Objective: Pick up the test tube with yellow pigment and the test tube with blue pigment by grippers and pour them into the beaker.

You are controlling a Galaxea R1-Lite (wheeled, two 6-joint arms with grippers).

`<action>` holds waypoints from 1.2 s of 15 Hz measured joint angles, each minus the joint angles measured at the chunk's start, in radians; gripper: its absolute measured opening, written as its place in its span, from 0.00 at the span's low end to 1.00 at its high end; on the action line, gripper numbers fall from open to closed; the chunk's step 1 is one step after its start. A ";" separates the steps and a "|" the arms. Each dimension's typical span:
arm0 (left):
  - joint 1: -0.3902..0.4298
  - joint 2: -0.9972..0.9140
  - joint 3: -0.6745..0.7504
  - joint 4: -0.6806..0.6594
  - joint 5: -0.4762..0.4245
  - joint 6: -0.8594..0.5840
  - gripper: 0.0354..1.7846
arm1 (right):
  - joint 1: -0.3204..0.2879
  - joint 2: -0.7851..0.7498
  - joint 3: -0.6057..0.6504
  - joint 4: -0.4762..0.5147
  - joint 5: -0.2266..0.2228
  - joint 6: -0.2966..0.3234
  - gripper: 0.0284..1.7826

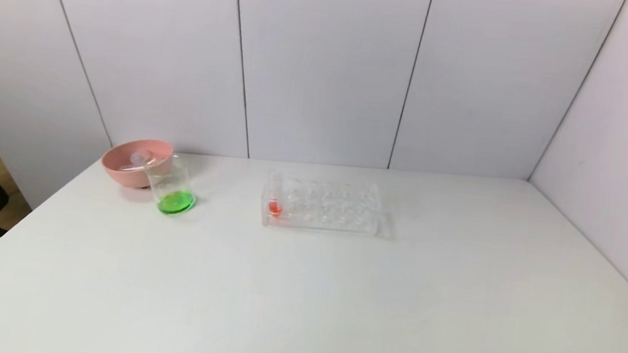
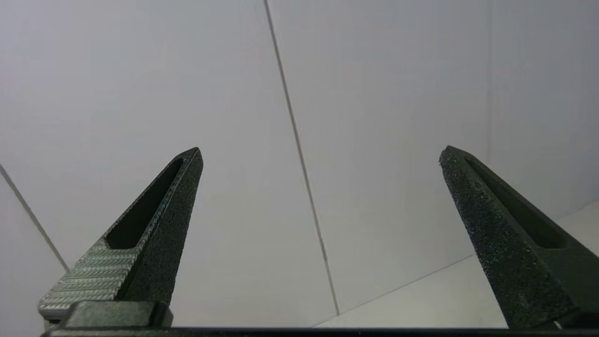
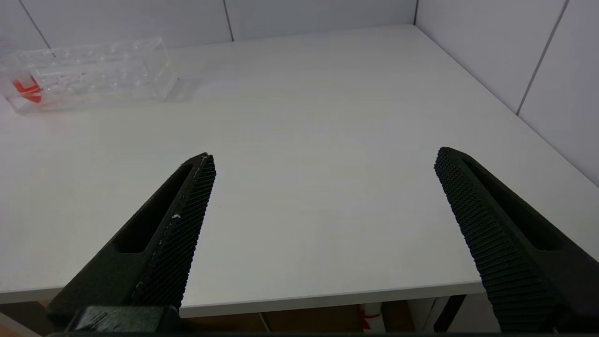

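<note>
White table [image 1: 337, 303]: beaker [image 1: 172, 188] of green liquid, likely fragile, slippery, grip mid-wall; left gripper [image 2: 320, 154] and right gripper [image 3: 325, 159] splayed, empty.

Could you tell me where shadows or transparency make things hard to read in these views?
Head view: the clear rack nearly melts into the white table, casting only a faint shadow; the beaker shows mainly by its green liquid. Left wrist view: only bare wall between the open left claw.

Pink bowl [image 1: 137, 162] — clear rack [image 1: 320, 204], red tube [image 1: 275, 207].
</note>
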 joint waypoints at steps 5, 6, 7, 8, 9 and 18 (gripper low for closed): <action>-0.051 -0.542 0.237 0.259 -0.074 -0.043 0.99 | 0.000 0.000 0.000 0.000 -0.001 0.000 0.96; -0.061 -0.643 0.320 0.314 -0.094 -0.036 0.99 | 0.000 0.000 0.000 0.000 0.000 0.000 0.96; -0.070 -0.744 0.421 0.375 -0.108 -0.020 0.99 | 0.000 0.000 0.000 0.000 0.000 0.000 0.96; -0.077 -0.829 0.519 0.427 -0.096 -0.003 0.99 | 0.000 0.000 0.000 0.000 0.000 0.000 0.96; -0.084 -0.904 0.622 0.470 -0.054 0.011 0.99 | 0.000 0.000 0.000 0.000 0.000 0.000 0.96; -0.133 -1.305 1.339 0.451 0.468 0.006 0.99 | 0.000 0.000 0.000 0.000 0.000 0.000 0.96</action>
